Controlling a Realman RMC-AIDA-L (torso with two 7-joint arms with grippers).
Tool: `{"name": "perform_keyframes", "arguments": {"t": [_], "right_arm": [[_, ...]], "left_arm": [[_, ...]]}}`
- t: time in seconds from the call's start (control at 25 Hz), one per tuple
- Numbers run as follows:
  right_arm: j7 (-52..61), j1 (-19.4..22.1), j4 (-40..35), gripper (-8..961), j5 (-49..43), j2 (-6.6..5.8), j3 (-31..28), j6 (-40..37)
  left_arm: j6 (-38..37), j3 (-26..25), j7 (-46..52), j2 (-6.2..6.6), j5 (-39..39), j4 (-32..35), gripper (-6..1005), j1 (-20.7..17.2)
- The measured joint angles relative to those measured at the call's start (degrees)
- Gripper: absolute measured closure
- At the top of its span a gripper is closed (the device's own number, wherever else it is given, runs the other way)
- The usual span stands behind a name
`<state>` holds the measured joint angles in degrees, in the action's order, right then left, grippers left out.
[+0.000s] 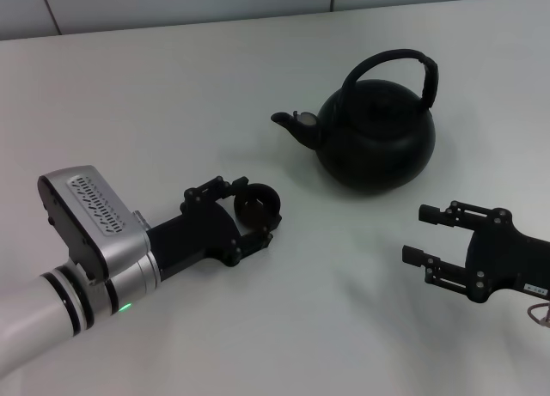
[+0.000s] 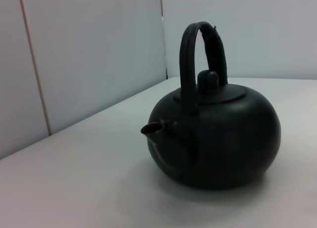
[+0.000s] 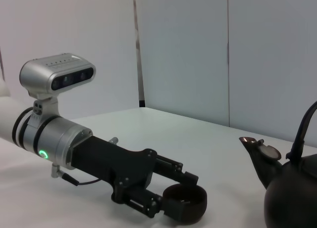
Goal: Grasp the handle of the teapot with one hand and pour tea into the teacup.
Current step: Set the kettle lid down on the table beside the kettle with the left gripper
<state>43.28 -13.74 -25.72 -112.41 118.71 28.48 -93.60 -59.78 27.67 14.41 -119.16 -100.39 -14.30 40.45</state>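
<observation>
Teapot point(image 1: 378, 138) matte black all over, incl. handle point(image 1: 391, 65) & lid knob point(image 2: 207, 79). Teacup point(image 1: 258, 207), just left of teapot spout, black w/ brownish inside. Both grippers point(image 1: 243, 216) point(image 1: 434, 241) black. Left wrist point(image 1: 94, 233) silver-grey w/ black bands, small green light. Table point(image 1: 172, 104) plain white.

lighting was even and diffuse, cool white, coming from overhead. shadows were soft: a faint one under the teapot point(image 1: 375, 134) toward the desk's near edge, another pale smudge on the table point(image 1: 172, 95) by the right gripper point(image 1: 423, 234). no hard glare; only a dull sheen on the pot's matte body and the left gripper point(image 1: 251, 210) wrist housing. left wrist view looked slightly soft, with the desk's near edge out of focus. head view was sharp with no obvious edge distortion.
</observation>
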Motion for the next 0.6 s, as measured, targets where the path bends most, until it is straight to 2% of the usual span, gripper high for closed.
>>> {"name": "perform_keyframes", "arguments": {"t": [0.12,0.32,0.6], "right_arm": [[0.0,0.0,-0.1,346,0.0,0.0,0.0,0.0],[0.1,0.0,-0.1,345,0.0,0.01,0.0,0.0],[0.1,0.0,-0.1,345,0.0,0.04,-0.1,0.1]], "left_arm": [[0.5,-1.9,-0.3,0.0,-0.5,-0.4,311,-0.2],[1.0,-2.7,-0.4,0.0,-0.9,-0.5,179,-0.3],[-0.3,-2.7,-0.4,0.02,-1.0,-0.5,170,-0.8]]}}
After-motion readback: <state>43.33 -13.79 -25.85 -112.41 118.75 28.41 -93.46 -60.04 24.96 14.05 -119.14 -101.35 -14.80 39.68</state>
